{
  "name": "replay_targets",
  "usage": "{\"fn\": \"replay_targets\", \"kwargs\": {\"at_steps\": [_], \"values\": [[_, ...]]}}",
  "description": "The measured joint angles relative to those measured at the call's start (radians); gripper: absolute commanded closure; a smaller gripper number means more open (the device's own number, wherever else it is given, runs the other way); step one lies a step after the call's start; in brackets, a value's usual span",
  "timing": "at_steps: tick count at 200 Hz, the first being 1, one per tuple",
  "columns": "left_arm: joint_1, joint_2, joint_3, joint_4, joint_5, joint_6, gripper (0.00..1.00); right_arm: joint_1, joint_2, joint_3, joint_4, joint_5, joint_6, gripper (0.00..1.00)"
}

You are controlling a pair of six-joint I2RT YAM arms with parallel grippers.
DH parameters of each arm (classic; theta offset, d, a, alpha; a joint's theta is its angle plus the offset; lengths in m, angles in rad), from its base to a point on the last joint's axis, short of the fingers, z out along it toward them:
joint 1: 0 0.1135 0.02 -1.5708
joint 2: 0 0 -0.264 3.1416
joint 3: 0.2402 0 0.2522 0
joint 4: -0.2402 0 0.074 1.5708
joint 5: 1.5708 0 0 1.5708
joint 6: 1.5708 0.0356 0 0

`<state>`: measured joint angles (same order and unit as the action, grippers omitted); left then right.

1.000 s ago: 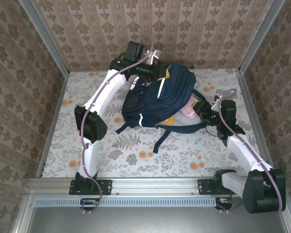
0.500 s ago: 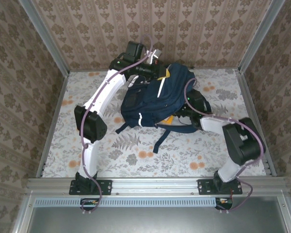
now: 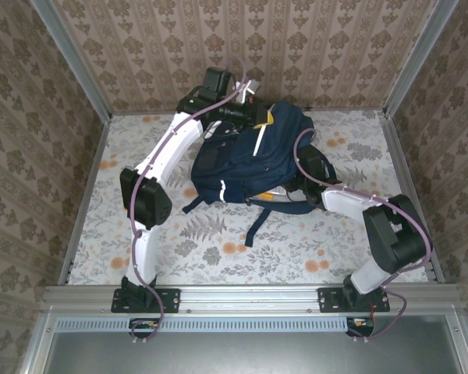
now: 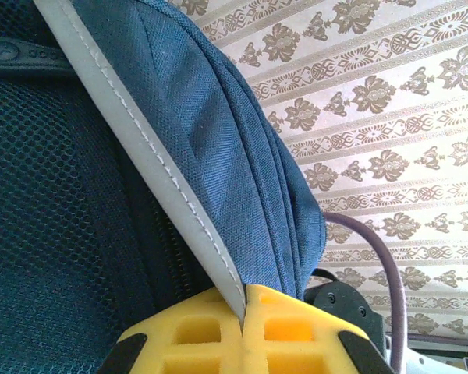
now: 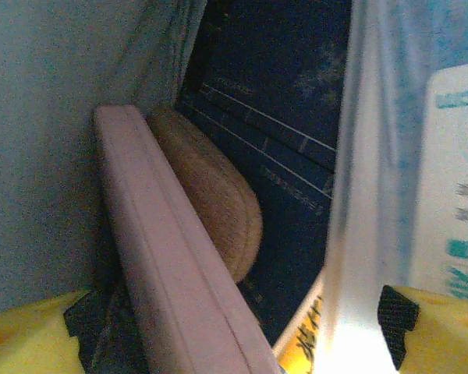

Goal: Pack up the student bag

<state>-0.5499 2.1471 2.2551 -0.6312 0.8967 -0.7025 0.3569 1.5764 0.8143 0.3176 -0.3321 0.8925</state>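
Near rail, right of centre: right arm point(image 3: 359, 204) reaches in, and the right gripper point(image 5: 240, 323) sits inside the mouth of the student bag point(image 3: 249, 160). Its fingers are wide apart, clamped on nothing. Between them in the wrist view is a pink flat item point(image 5: 164, 249) standing on edge, with a brown rounded thing point(image 5: 214, 195) right against it. A clear pouch point(image 5: 421, 156) with teal print is on the right. Can't tell whether the pink item sits on the bag floor or just leans on the lining.

Mid-table: the bag lies on the table point(image 3: 179, 241), mouth toward the right arm, straps point(image 3: 253, 222) trailing to the near side.

Far end, by the back wall point(image 3: 312, 54): left gripper point(image 4: 244, 319) is pinched together on the bag's grey-trimmed edge point(image 4: 140, 132), holding the mouth up.

My read: this is release and back out. To do it well:
- Jaws wide on the way out, straight back along the entry line, so no pad hooks the pink item or pouch.
- Left lets go only once right is clear of the mouth, else the fabric drops on the wrist.
- Cable loop point(image 3: 299, 144) hangs close to the bag, so it's a snag risk.
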Motion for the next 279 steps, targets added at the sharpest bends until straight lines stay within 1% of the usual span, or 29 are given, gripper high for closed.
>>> {"fn": "replay_targets", "kwargs": {"at_steps": [49,68,81,99,113,130,149,174,194,199,208,222,233,242,250,256,272,275,279], "values": [[0.012,-0.016,-0.024,0.019,0.0,-0.006,1.0,-0.048,-0.092,-0.071,-0.062,0.024,-0.027,0.06],[0.015,-0.028,-0.048,0.026,-0.005,-0.004,0.89,-0.079,-0.184,-0.1,-0.104,0.057,-0.024,0.08],[0.014,-0.032,-0.056,0.032,-0.009,0.0,0.83,-0.099,-0.273,-0.108,-0.162,0.115,-0.018,0.09],[0.013,-0.036,-0.062,0.034,-0.023,0.012,0.82,-0.114,-0.401,-0.107,-0.29,0.261,0.006,0.1],[0.012,-0.04,-0.063,0.042,-0.03,0.02,0.78,-0.121,-0.491,-0.107,-0.395,0.377,0.023,0.1],[0.006,-0.048,-0.063,0.052,-0.039,0.029,0.74,-0.129,-0.565,-0.107,-0.48,0.479,0.022,0.11],[-0.006,-0.055,-0.063,0.057,-0.053,0.039,0.68,-0.13,-0.606,-0.104,-0.521,0.541,0.002,0.11],[-0.019,-0.056,-0.063,0.047,-0.087,0.06,0.66,-0.13,-0.597,-0.072,-0.539,0.562,-0.044,0.11],[-0.011,-0.066,-0.076,0.023,-0.166,0.09,0.65,-0.13,-0.555,-0.035,-0.537,0.539,-0.078,0.11],[-0.004,-0.076,-0.088,0.018,-0.198,0.099,0.62,-0.13,-0.541,-0.028,-0.535,0.529,-0.084,0.11],[0.011,-0.101,-0.128,0.014,-0.266,0.113,0.54,-0.13,-0.518,-0.017,-0.529,0.505,-0.095,0.11],[0.05,-0.155,-0.214,0.022,-0.363,0.12,0.46,-0.13,-0.487,-0.009,-0.52,0.471,-0.107,0.11],[0.098,-0.193,-0.274,0.035,-0.428,0.116,0.41,-0.13,-0.468,-0.006,-0.513,0.445,-0.113,0.11],[0.149,-0.208,-0.297,0.043,-0.482,0.111,0.38,-0.13,-0.45,-0.001,-0.508,0.425,-0.121,0.11],[0.194,-0.209,-0.299,0.048,-0.523,0.109,0.37,-0.13,-0.433,0.009,-0.507,0.411,-0.131,0.11],[0.225,-0.204,-0.298,0.053,-0.554,0.106,0.32,-0.13,-0.421,0.019,-0.507,0.401,-0.136,0.1],[0.305,-0.169,-0.267,0.048,-0.639,0.1,0.27,-0.13,-0.395,0.043,-0.501,0.382,-0.149,0.1],[0.319,-0.156,-0.252,0.047,-0.656,0.098,0.22,-0.13,-0.391,0.047,-0.499,0.379,-0.151,0.1],[0.333,-0.136,-0.232,0.042,-0.671,0.095,0.2,-0.13,-0.384,0.052,-0.497,0.375,-0.156,0.1]]}}
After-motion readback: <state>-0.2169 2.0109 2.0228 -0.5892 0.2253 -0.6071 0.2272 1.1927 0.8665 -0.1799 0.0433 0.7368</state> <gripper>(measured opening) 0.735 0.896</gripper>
